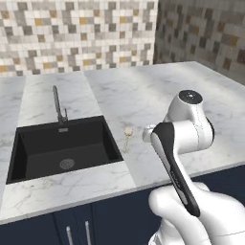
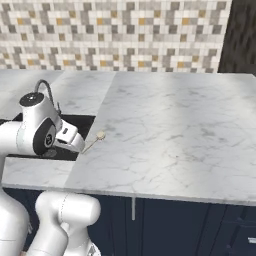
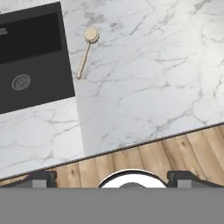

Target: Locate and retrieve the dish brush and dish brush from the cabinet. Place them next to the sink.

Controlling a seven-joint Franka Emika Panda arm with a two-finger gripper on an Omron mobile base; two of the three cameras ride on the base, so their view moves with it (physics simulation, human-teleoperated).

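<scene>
The tan wooden brush (image 3: 85, 51) lay on the counter (image 3: 144, 83) just right of the sink (image 3: 30, 61), head at the far end, handle pointing near. The claw (image 3: 112, 177) hung released and empty above the counter's near edge, the brush lying farther in and to its left

Illumination is bright, even and diffuse, with no identifiable source and no glare on the white marble countertop (image 1: 158, 95). The black rectangular sink basin (image 1: 62, 148) stays uniformly dark. All rendered views are sharp, without blur or edge distortion.
</scene>
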